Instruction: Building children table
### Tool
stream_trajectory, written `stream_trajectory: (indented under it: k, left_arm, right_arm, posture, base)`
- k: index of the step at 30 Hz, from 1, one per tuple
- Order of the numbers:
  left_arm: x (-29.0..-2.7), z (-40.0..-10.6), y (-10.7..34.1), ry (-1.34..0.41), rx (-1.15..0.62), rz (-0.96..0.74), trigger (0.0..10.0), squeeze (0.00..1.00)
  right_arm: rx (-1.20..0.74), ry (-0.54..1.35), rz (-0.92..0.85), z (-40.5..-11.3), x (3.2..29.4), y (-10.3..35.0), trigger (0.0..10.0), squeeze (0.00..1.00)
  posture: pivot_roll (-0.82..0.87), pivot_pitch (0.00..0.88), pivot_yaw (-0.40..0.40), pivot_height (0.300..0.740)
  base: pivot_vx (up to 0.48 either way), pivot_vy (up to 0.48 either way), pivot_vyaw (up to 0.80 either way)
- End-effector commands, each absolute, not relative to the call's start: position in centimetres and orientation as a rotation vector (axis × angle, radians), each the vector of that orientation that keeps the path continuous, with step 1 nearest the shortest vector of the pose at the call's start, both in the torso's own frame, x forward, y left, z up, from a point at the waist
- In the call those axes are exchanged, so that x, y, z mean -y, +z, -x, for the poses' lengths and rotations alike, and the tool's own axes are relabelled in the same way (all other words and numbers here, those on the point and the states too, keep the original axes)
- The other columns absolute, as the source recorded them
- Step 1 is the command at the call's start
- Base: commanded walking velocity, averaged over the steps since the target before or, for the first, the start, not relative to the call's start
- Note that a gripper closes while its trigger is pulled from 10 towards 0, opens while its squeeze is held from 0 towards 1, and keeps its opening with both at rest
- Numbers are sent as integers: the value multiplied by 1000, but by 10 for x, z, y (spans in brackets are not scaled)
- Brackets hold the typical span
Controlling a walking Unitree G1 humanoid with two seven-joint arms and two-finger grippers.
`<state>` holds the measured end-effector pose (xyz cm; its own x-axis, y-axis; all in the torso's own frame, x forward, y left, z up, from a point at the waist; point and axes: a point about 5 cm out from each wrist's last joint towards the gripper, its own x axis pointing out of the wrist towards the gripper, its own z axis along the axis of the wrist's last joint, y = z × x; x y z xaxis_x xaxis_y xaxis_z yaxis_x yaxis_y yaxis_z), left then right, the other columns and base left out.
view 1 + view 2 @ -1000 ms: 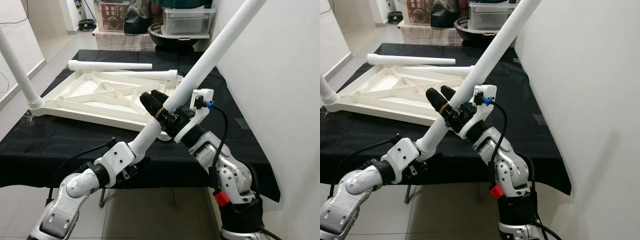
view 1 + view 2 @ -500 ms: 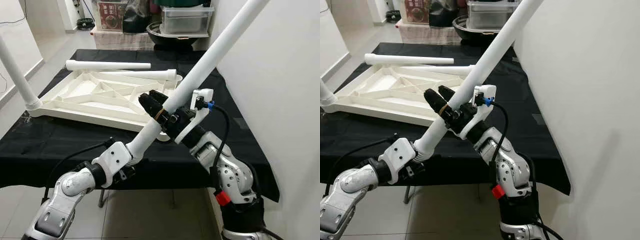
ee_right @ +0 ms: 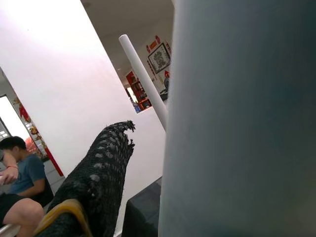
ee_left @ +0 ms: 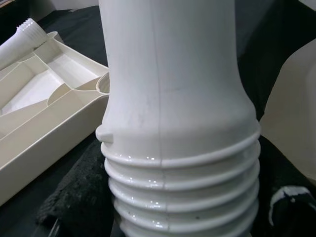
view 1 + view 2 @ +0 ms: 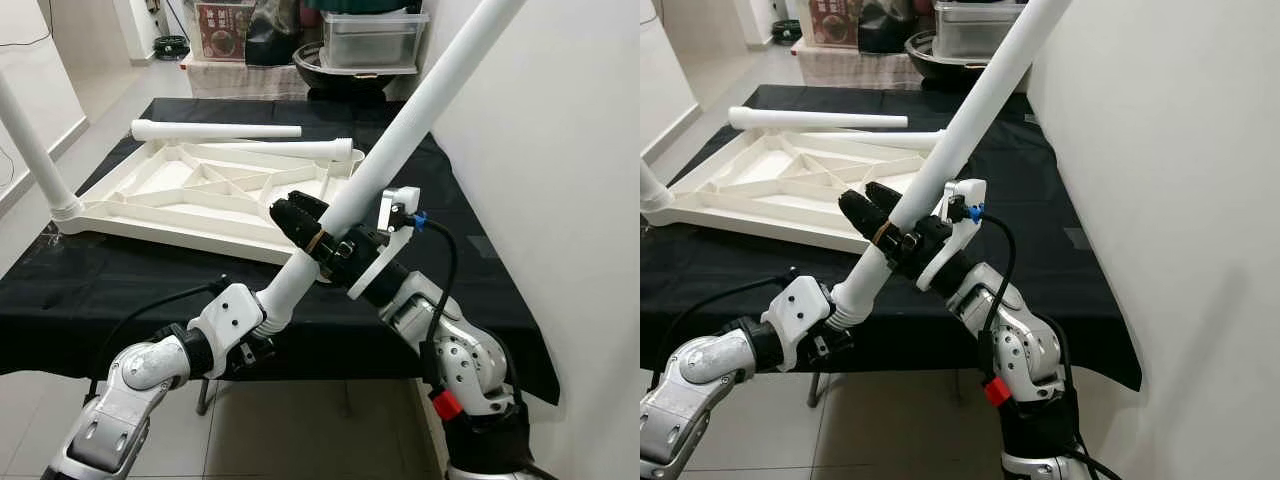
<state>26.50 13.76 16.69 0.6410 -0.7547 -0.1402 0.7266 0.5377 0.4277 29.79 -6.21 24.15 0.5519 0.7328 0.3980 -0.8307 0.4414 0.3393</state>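
Table leg (image 5: 420, 105), long and white, held slanting up from low centre toward the upper right, close along the white wall (image 5: 560, 150). Both arms are on it. Right gripper (image 5: 300, 222) is at mid-shaft, its black jaws open around the tube; a yellow band shows on one finger. Left gripper (image 5: 262, 325) holds the lower, threaded end; the left wrist view shows the ridged thread (image 4: 182, 197) right at the camera, with dark padded fingers (image 4: 79, 197) pressed to either side, so those jaws are closed on the leg.

Tabletop (image 5: 190, 195) lies upside down on the black-draped surface (image 5: 120, 290), ribbed underside facing up. One leg (image 5: 35, 150) already stands upright in its near left corner socket. Two more loose legs lie beyond the tabletop on the cloth: one (image 5: 215, 130) farther back, one (image 5: 300, 150) resting against the tabletop's back edge, threaded end pointing right. The near right corner of the tabletop sits just behind the right gripper; the held leg's threaded end hangs below the surface's front edge, apart from that corner.

Clutter at the back of the room: a clear storage box (image 5: 375, 40) and a dark bowl (image 5: 330, 70) on a low shelf. A seated person (image 3: 22, 182) shows in the right wrist view.
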Motion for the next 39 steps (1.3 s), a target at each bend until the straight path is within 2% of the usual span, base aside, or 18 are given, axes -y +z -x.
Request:
stream_trajectory:
  k: [1,3,4,6,7,21,22,27,34,35,37,39]
  left_arm:
    - [-127,-257,166,-967,71,-489,10000,0]
    - [-127,-256,165,-964,69,-477,10000,0]
    - [-126,-255,164,-971,68,-484,10000,0]
    - [-126,-255,164,-977,66,-490,10000,0]
    - [-126,-254,164,-977,65,-483,10000,0]
    - [-133,-258,158,-939,-1,-487,10000,0]
    - [-134,-260,159,-929,-5,-455,10000,1000]
    - [-135,-263,162,-896,16,-441,10000,1000]
    - [-144,-271,164,-784,32,-528,10000,1000]
    - [-148,-275,166,-737,45,-544,10000,0]
    - [-156,-282,171,-619,81,-554,10000,0]
    - [-158,-283,173,-588,90,-554,10000,0]
  right_arm:
    - [199,1003,-529,-296,57,242,10000,0]
    - [201,999,-528,-297,57,242,10000,0]
    - [204,993,-527,-297,57,242,3882,0]
    - [207,989,-527,-297,58,242,3882,0]
    - [207,989,-528,-297,58,242,0,0]
    - [206,974,-535,-298,60,242,0,0]
    - [209,968,-534,-299,60,242,0,0]
    - [214,958,-533,-301,61,243,0,0]
    - [238,910,-535,-308,68,248,0,0]
    - [251,867,-525,-312,72,250,0,0]
    - [282,755,-492,-324,82,255,0,0]
    - [289,727,-484,-327,85,256,0,0]
  posture:
    - [67,97,-22,740]
    - [67,97,-22,740]
    - [66,99,-22,740]
    - [66,96,-25,740]
    - [66,96,-25,740]
    - [66,99,-25,740]
    - [65,99,-26,740]
    - [65,96,-25,740]
    - [63,90,-24,740]
    - [65,85,-25,740]
    - [66,83,-26,740]
    - [66,83,-26,740]
  base:
    - [0,0,0]
    - [0,0,0]
    - [0,0,0]
    - [0,0,0]
    - [0,0,0]
    - [0,0,0]
    - [0,0,0]
    - [0,0,0]
    - [0,0,0]
    - [0,0,0]
    - [0,0,0]
    - [0,0,0]
